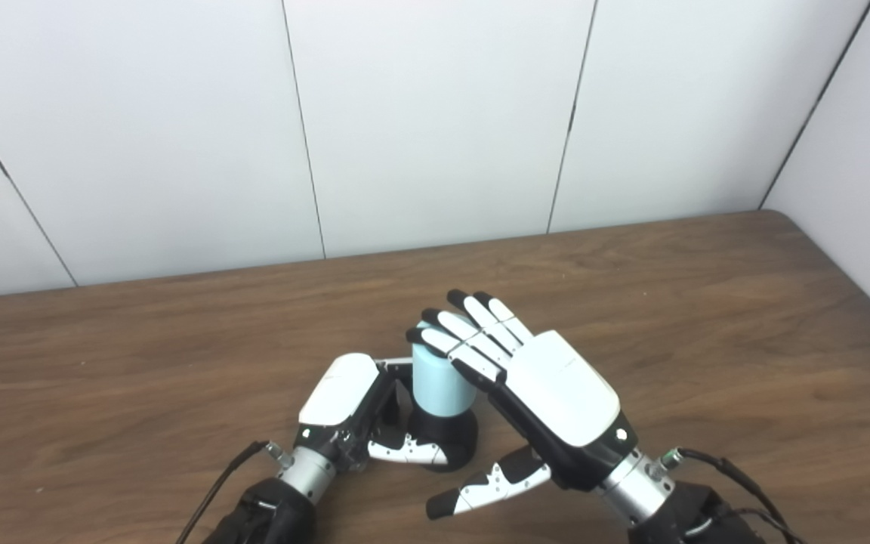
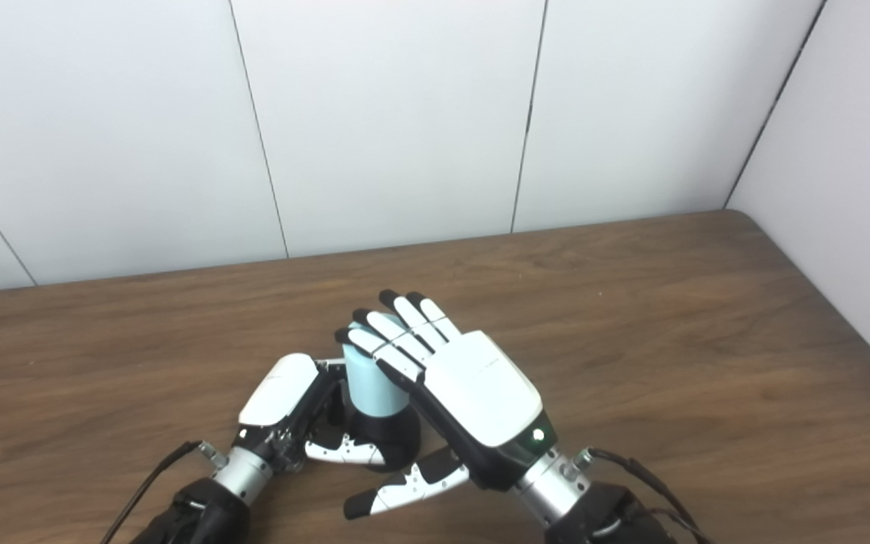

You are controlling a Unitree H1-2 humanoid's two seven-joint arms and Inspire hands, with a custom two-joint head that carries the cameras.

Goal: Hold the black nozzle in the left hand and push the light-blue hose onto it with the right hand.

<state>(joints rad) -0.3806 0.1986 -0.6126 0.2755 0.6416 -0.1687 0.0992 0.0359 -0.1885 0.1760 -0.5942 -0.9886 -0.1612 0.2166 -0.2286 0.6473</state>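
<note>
The black nozzle (image 1: pixel 451 438) stands on the wooden table (image 1: pixel 707 317) with the light-blue hose (image 1: pixel 439 381) upright on top of it. My left hand (image 1: pixel 352 412) is wrapped around the nozzle's base, thumb across its front. My right hand (image 1: pixel 533 385) is flat, fingers (image 1: pixel 458 336) stretched over the hose's top and right side, thumb (image 1: pixel 488 483) spread low and away. I cannot tell whether the fingers touch the hose top. The hose's far side is hidden by them.
White wall panels (image 1: pixel 435 121) rise behind the table's back edge, and a side wall (image 1: pixel 858 151) stands at the right. The table's right edge runs close to that wall. Cables (image 1: pixel 737 472) trail from both wrists.
</note>
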